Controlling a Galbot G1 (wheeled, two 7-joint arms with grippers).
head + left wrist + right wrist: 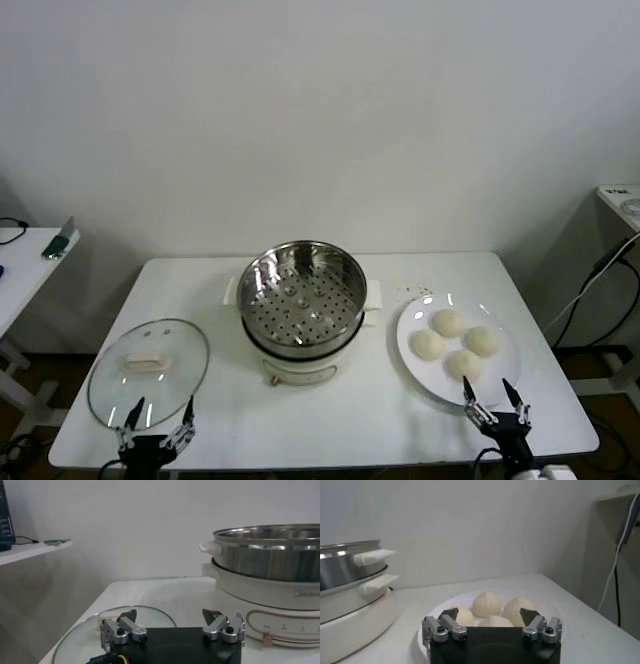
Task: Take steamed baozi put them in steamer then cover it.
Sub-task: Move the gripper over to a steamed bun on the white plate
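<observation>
White table (pixel 330 420) against a plain white wall. Steamer (pixel 303 298) sits mid-table, uncovered, basket empty. Cover (pixel 148 372) lies flat on the table to the steamer's left. Four steamed baozi (pixel 456 342) clustered on a white plate (pixel 412 348) to its right. Left gripper (pixel 158 418) raised at the near table edge, just at the cover's near rim, jaws apart, holding nothing. Right gripper (pixel 497 400) at the plate's near rim, jaws apart, also holding nothing.

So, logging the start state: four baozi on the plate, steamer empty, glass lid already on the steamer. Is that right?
Not the lid: the head view shows it lying on the table left of the steamer, which stands uncovered. Four baozi on the plate is right.
</observation>
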